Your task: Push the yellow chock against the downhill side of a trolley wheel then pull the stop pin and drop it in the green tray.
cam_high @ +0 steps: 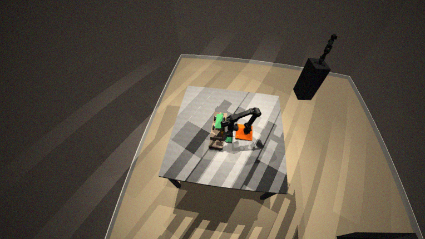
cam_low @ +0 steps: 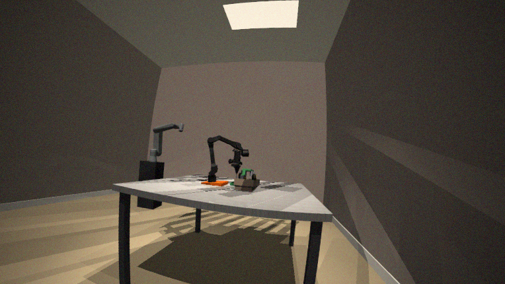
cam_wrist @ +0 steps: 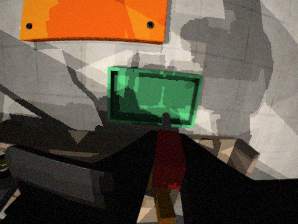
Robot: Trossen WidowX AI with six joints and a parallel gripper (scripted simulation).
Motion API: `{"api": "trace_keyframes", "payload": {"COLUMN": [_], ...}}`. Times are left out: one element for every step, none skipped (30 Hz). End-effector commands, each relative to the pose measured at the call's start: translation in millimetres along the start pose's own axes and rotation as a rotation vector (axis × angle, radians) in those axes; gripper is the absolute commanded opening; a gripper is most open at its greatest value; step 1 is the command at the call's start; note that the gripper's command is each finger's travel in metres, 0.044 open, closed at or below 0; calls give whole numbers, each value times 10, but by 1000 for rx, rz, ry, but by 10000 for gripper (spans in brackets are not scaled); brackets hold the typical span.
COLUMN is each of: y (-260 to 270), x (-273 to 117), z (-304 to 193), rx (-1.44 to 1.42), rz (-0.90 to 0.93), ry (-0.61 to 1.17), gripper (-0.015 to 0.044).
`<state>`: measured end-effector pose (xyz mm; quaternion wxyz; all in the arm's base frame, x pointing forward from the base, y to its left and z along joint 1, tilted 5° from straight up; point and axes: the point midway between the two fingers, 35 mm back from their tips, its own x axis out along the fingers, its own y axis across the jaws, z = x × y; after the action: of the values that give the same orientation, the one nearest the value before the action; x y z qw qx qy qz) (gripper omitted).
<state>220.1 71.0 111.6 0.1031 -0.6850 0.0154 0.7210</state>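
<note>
Top view: the trolley [cam_high: 219, 120] is too small for its wheels to be judged; the arm partly covers the tray [cam_high: 228, 139]. Wrist view: the orange plate [cam_wrist: 95, 20] is cut off by the far edge; the pincer [cam_wrist: 166, 137] partly conceals the ramp [cam_wrist: 215, 144].

The arm [cam_high: 241, 115] [cam_low: 226, 139] is matte black, with slim links and chunky rounded joints. Behind the gripper [cam_high: 229, 134] [cam_low: 236, 170] [cam_wrist: 166, 137], itself black with tapering fingers, a dark grey, round-cornered slab [cam_wrist: 57, 176] shows beside it.

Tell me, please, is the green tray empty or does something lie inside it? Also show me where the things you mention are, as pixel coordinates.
Empty: the wrist view shows only shadows on the green tray's [cam_high: 228, 141] [cam_wrist: 172, 95] visible floor.
</note>
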Motion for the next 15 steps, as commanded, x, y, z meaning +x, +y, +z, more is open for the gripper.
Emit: {"api": "trace_keyframes", "payload": {"y": [-23, -37, -47, -59, -71, -83, -95, -107, -118, -129, -140, -151, -162, -171, -181], "x": [121, 158, 189, 218, 247, 276, 304, 331, 359, 385, 412, 439, 467, 494, 521], "z": [18, 16, 15, 14, 14, 14, 14, 15, 16, 17, 19, 22, 26, 31, 37], "rx": [-5, -5, -5, -5, -5, -5, -6, -6, -6, -6, -6, -6, -6, -6, -6], "rz": [-58, -65, -70, -72, -74, -74, -75, -75, -75, -76, -76, -76, -76, -76, -76], "ry": [-6, -5, -5, -5, -5, -5, -5, -5, -5, -5, -5, -5, -5, -5, -5], "gripper": [0, 0, 0, 0, 0, 0, 0, 0, 0, 0, 0, 0, 0, 0, 0]}}
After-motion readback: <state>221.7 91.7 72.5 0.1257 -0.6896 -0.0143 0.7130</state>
